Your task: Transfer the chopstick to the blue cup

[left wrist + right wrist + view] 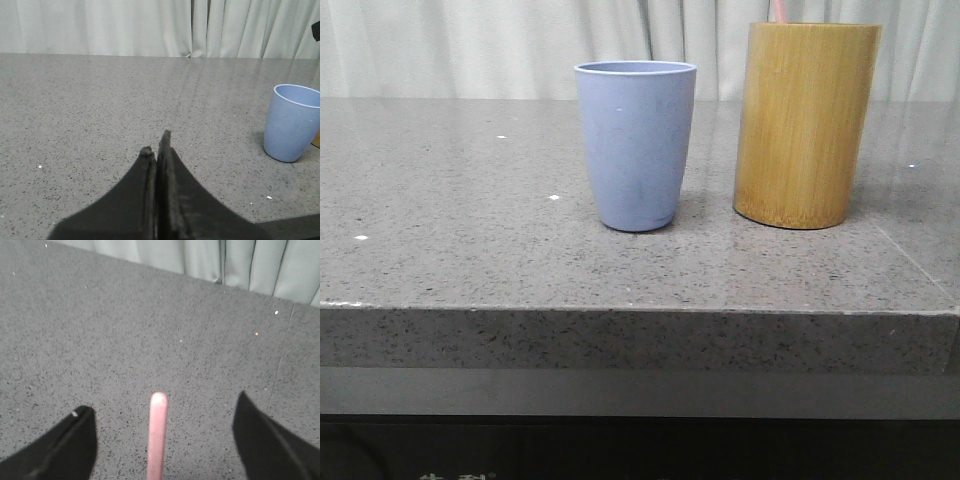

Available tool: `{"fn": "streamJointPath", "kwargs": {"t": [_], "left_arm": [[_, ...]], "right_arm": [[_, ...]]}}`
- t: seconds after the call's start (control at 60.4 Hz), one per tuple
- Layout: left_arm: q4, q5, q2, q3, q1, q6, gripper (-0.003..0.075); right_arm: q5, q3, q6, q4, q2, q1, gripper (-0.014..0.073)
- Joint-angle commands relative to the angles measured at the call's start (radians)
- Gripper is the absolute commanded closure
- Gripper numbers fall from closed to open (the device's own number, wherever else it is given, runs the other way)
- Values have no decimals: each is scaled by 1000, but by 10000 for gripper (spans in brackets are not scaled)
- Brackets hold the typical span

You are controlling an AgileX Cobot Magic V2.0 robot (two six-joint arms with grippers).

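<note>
Black fingers [260, 440] of the right gripper [162, 440] spread wide around the chopstick [157, 435], not touching it. It stands in the bamboo holder [805, 125], beside the blue cup [635, 145]. Left gripper [157, 150] is closed, empty.

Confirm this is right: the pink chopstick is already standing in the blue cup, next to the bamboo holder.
Not right. The front view shows the chopstick sticking up out of the bamboo holder, not the blue cup, which stands beside that holder.
</note>
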Motion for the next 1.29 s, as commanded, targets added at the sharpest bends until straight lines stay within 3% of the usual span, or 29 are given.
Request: {"fn": "streamJointPath", "kwargs": {"t": [0.0, 0.166, 0.298, 0.596, 0.812, 1.093, 1.275], "left_arm": [[-7, -76, 12, -23, 1, -10, 739], [-7, -76, 12, -23, 1, -10, 739], [-7, -76, 12, -23, 1, -10, 739], [-7, -76, 12, -23, 1, -10, 739], [-7, -76, 12, -23, 1, -10, 739], [-7, -76, 12, -23, 1, -10, 739], [-7, -76, 12, -23, 1, -10, 739]], "right_arm": [[-58, -43, -10, -10, -27, 0, 226], [-69, -43, -10, -10, -27, 0, 543], [-69, -43, -10, -10, -33, 0, 674], [-192, -43, -10, -9, -196, 0, 680], [-318, -43, -10, 98, -305, 28, 680], [-372, -43, -10, 102, -250, 216, 680], [-363, -43, -10, 102, -135, 268, 680]]}}
